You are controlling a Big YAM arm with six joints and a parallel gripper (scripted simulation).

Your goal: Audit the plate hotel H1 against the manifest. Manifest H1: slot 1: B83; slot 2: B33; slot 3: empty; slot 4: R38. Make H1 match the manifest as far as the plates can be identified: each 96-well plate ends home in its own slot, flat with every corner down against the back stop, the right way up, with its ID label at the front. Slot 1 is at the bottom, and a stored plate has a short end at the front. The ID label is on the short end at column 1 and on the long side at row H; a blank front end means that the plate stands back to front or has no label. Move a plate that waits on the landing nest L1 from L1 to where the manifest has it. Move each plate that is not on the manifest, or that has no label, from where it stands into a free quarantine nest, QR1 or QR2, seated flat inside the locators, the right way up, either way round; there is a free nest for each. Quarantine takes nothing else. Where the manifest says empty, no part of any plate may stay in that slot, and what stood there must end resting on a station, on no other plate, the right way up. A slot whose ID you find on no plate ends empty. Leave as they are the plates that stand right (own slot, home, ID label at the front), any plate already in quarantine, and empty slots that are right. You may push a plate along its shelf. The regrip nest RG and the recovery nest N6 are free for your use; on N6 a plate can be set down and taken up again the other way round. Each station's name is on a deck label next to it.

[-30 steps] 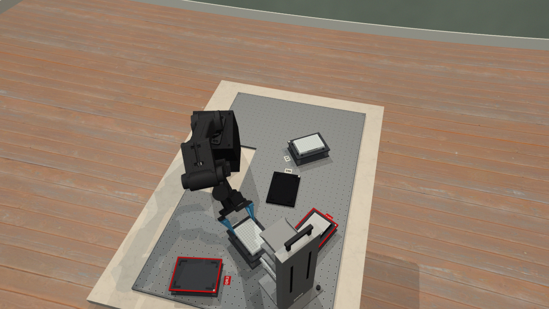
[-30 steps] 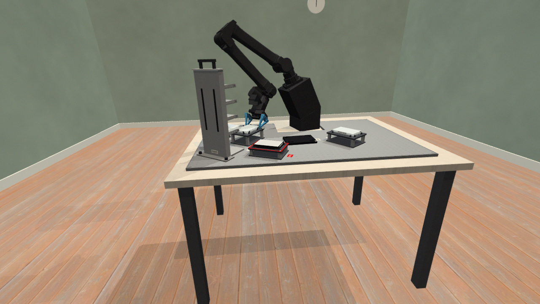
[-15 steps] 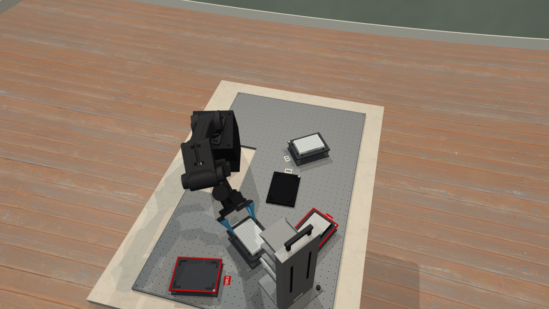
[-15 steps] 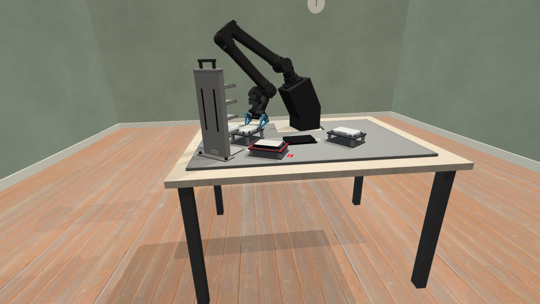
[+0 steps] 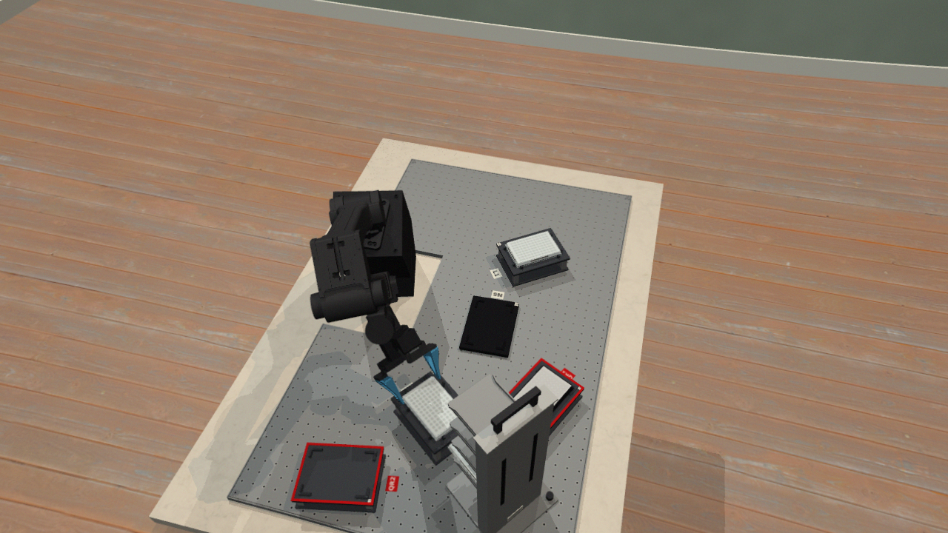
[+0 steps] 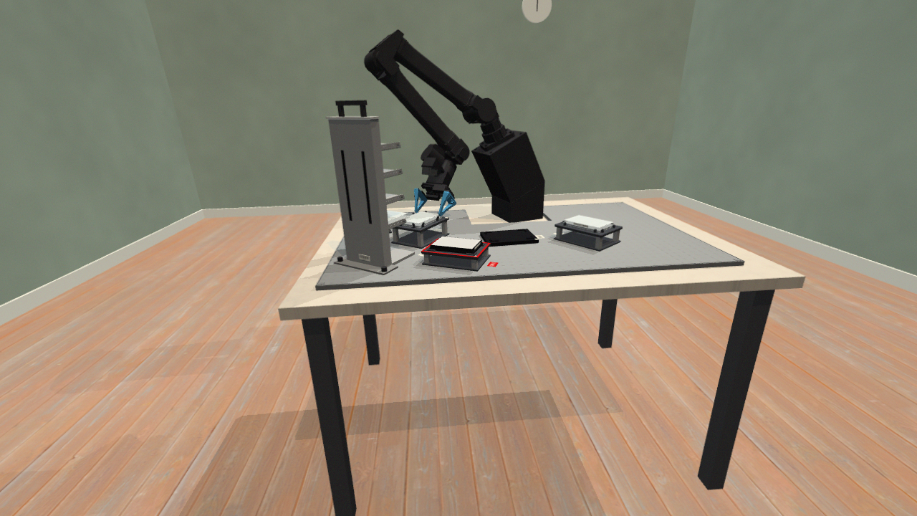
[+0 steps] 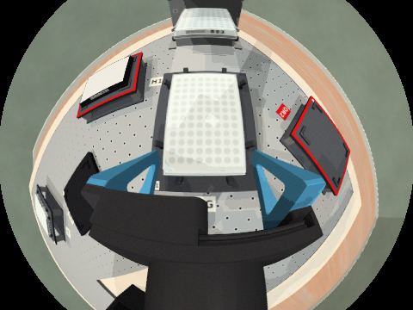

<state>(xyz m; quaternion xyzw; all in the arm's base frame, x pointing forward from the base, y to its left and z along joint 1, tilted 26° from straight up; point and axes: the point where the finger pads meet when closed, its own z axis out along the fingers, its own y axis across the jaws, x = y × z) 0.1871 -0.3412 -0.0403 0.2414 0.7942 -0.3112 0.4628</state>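
My gripper (image 5: 409, 374) is open, its blue fingers standing wide on either side of the near end of a white 96-well plate (image 5: 429, 409) without touching it. That plate lies flat on the raised regrip nest in front of the plate hotel H1 (image 5: 513, 457). In the wrist view the fingers are clear of the plate (image 7: 205, 123). Beyond it a second plate (image 7: 206, 24) sits on a low shelf of the hotel. Another plate (image 5: 532, 248) rests on the landing nest L1. I cannot read any ID labels.
The red-framed quarantine nest QR1 (image 5: 549, 391) beside the hotel holds a white plate. The red-framed nest QR2 (image 5: 338, 474) is empty. The black recovery nest N6 (image 5: 489, 325) is empty. The hotel's upper shelves (image 6: 391, 170) stick out towards the arm.
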